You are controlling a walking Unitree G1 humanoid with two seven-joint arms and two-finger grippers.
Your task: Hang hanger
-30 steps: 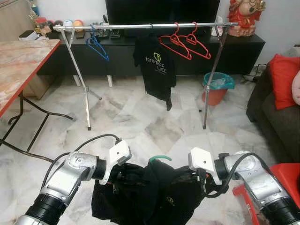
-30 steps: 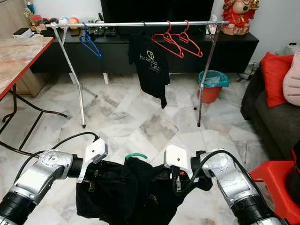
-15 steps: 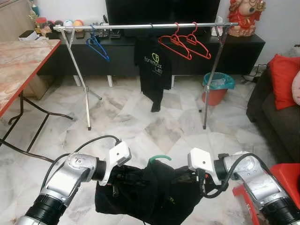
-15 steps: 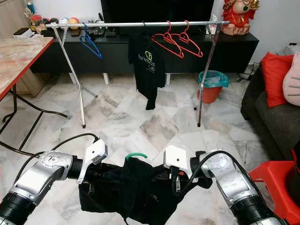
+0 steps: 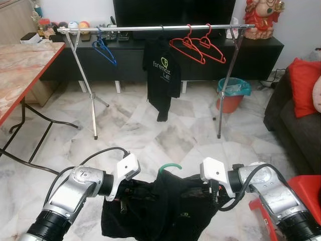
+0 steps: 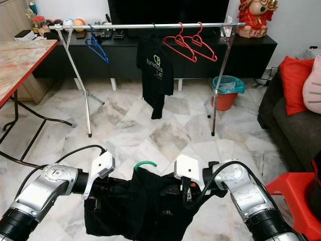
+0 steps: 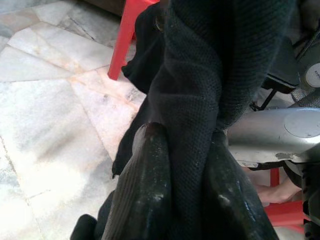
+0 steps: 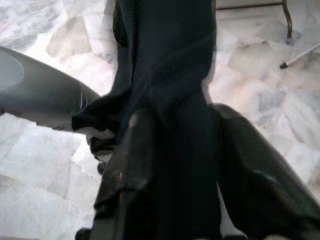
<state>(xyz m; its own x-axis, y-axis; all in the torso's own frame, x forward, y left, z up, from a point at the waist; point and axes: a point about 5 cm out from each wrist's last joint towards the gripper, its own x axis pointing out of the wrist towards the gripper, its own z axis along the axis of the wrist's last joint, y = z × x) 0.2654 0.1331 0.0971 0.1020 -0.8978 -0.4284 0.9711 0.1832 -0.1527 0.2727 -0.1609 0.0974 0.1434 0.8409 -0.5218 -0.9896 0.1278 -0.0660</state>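
Between both tools (image 7: 185,185) (image 8: 175,175), clamped black shirt (image 5: 165,206) hides most of green hanger (image 5: 169,167).

Red hangers (image 5: 196,46): two, on the rail
Blue hangers (image 5: 104,49): one
Green hangers (image 5: 169,168): one hook showing, in the held shirt
Black shirts: two, one hung (image 5: 162,70), one held (image 5: 160,211)
Clothes rails (image 5: 150,28): one
Hands: two, left hand (image 7: 185,200), right hand (image 8: 175,180)
Buckets (image 5: 232,94): one

Long black low TV cabinet (image 5: 251,55) along the back wall, teal-lined orange plastic bin (image 5: 232,94) in front of its right end, red-and-gold figurine (image 5: 262,17) on top, red-edged marble-top table (image 5: 22,68) toward its left, red cushion (image 5: 304,85) on dark sofa (image 5: 296,130) to its right
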